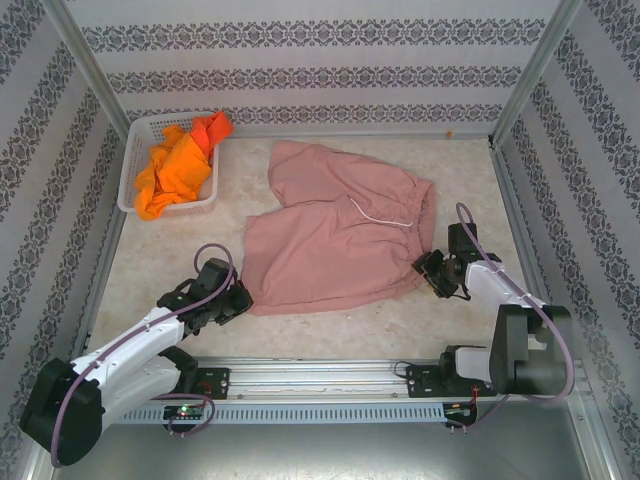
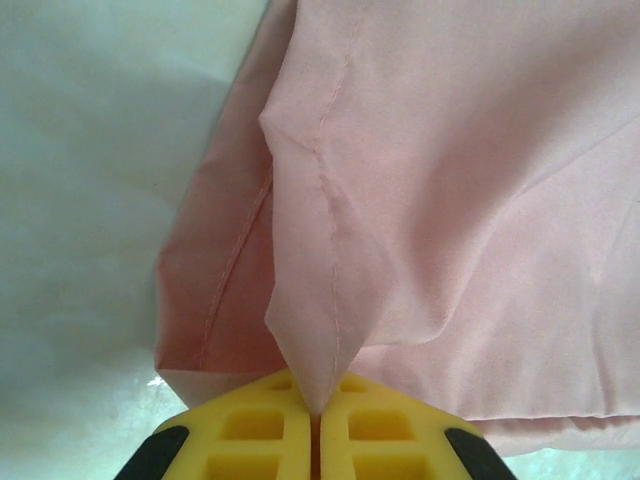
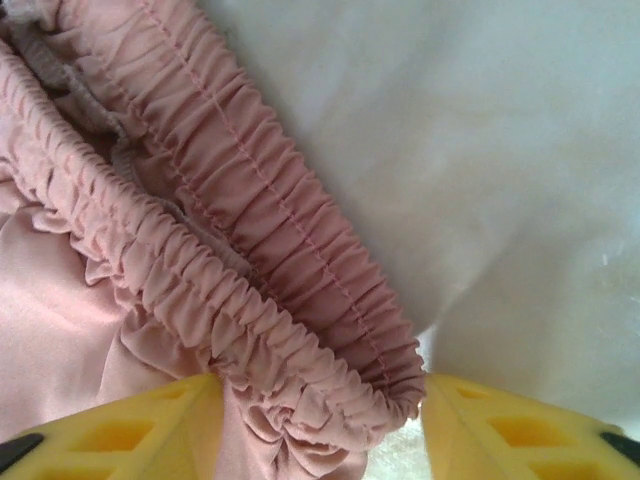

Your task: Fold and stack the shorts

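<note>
One dusty pink wrinkled cloth pair of shorts (image 1: 330,235), one heap of bright orange cloth shorts (image 1: 178,165), pairs within it uncountable, one white perforated plastic basket (image 1: 132,165), two yellow-fingered grippers, left gripper (image 1: 238,298), right gripper (image 1: 432,272)

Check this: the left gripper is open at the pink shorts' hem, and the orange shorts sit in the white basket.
Wrong on one point: the left gripper is shut on the pink shorts at their hem, as the left wrist view shows. The orange shorts do sit in the white basket.
</note>
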